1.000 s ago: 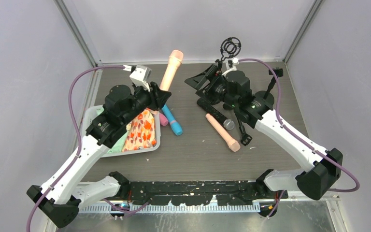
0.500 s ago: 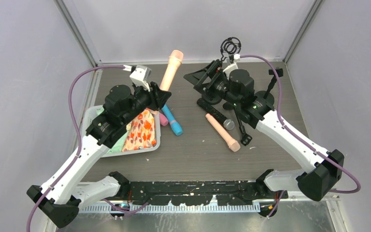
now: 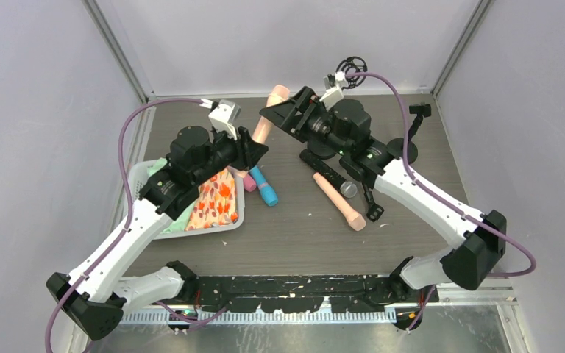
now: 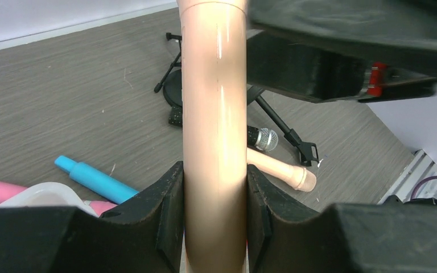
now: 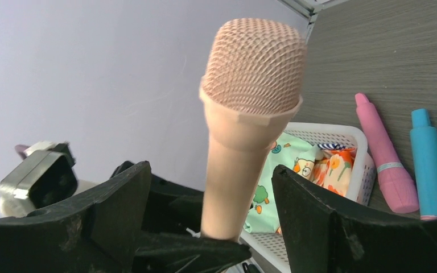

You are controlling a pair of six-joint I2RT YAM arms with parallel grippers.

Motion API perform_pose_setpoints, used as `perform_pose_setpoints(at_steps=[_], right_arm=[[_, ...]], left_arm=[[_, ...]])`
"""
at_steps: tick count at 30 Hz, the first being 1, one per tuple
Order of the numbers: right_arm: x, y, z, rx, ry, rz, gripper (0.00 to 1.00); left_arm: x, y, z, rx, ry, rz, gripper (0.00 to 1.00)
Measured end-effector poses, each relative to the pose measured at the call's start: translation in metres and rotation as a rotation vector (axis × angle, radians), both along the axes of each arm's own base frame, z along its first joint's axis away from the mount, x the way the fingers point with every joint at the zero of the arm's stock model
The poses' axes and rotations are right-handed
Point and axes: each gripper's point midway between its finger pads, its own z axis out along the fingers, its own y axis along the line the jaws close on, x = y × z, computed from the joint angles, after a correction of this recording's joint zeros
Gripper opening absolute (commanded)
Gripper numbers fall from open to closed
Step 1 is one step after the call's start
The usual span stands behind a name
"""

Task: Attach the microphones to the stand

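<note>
Grey tabletop (image 3: 294,235) lies open, back wall (image 3: 265,44) near. Left pincer (image 4: 215,219) pinches the peach microphone (image 4: 215,114); right pincer (image 5: 222,219), spread, flanks its mesh head without touching, a head the left wrist view crops.

The top camera is looking down from above the near edge over the whole worktop (image 3: 294,235). The left wrist camera is facing right and toward the back wall past the left end effector (image 4: 214,216), close against the raised peach microphone (image 4: 214,114). The right wrist camera is facing left past the right end effector (image 5: 210,170); all three views are sharing that microphone.
</note>
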Motion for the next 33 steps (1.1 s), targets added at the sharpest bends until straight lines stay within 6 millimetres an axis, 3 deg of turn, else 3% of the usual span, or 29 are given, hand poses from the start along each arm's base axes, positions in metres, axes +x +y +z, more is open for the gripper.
perform_pose_setpoints(at_steps=[8,17,23,26,30,33], right_arm=[[0.021,0.017,-0.029,-0.058,0.042,-0.013,0.71],[0.030,0.028,-0.037,-0.095,0.026,-0.010,0.63],[0.038,0.034,-0.050,-0.113,0.044,-0.018,0.41],[0.037,0.036,-0.049,-0.109,0.044,-0.022,0.26],[0.038,0.035,-0.048,-0.110,0.040,-0.028,0.08],[0.039,0.034,-0.049,-0.123,0.030,-0.042,0.01]], left_arm=[[-0.002,-0.002,-0.004,0.005,0.013,-0.016,0.00],[0.002,-0.005,-0.011,0.018,0.032,-0.016,0.00],[0.002,-0.006,-0.015,0.025,0.043,-0.020,0.01],[0.005,-0.007,-0.022,0.038,0.062,-0.017,0.13],[0.005,-0.007,-0.022,0.039,0.062,-0.016,0.47],[0.005,-0.007,-0.022,0.039,0.061,-0.016,0.70]])
